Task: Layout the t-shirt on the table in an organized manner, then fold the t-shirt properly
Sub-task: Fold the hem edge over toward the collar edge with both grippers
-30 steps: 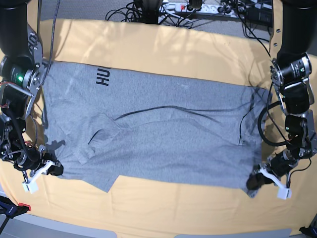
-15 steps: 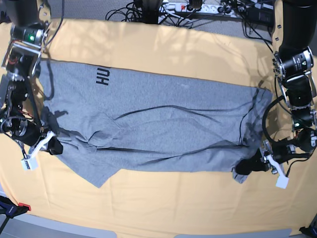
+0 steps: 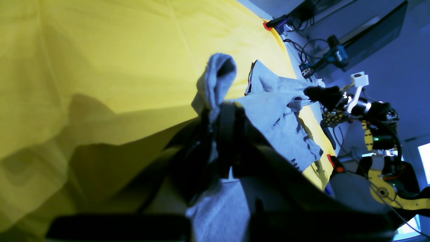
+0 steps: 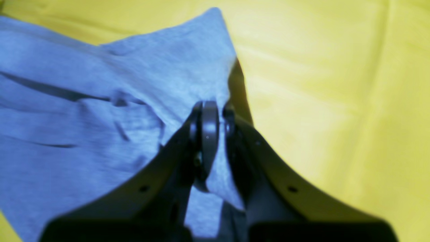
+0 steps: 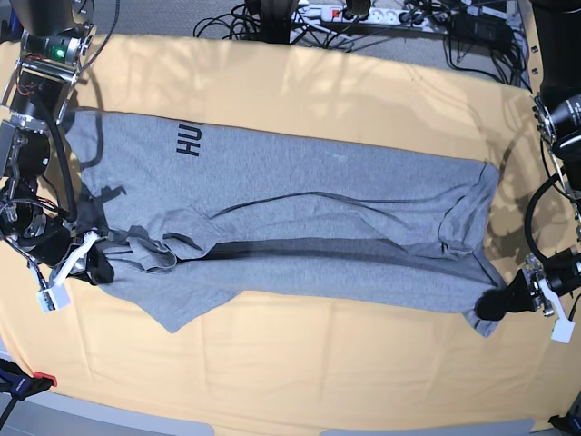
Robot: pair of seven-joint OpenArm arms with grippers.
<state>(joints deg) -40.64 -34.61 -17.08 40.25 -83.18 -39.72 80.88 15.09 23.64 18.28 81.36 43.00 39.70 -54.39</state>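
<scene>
The grey t-shirt (image 5: pixel 309 200) lies stretched lengthwise across the table (image 5: pixel 318 372), with black lettering (image 5: pixel 188 141) near its far left. My right gripper (image 5: pixel 98 265), at the base view's left, is shut on the shirt's near corner. In the right wrist view the black fingers (image 4: pixel 210 121) pinch grey cloth (image 4: pixel 100 101). My left gripper (image 5: pixel 497 304), at the base view's right, is shut on the opposite near corner. In the left wrist view a tuft of the t-shirt (image 3: pixel 216 75) sticks out above the closed fingers (image 3: pixel 226 134). The near edge hangs taut between both grippers.
Cables and a power strip (image 5: pixel 363 13) run along the table's far edge. A red clamp (image 5: pixel 41 378) sits at the near left corner. Bare yellow cloth lies in front of the shirt. Both arms stand at the table's left and right ends.
Both grippers carried the shirt's near edge away from the front of the table. The left gripper then pulled outward to the right, so the near edge now hangs straighter.
</scene>
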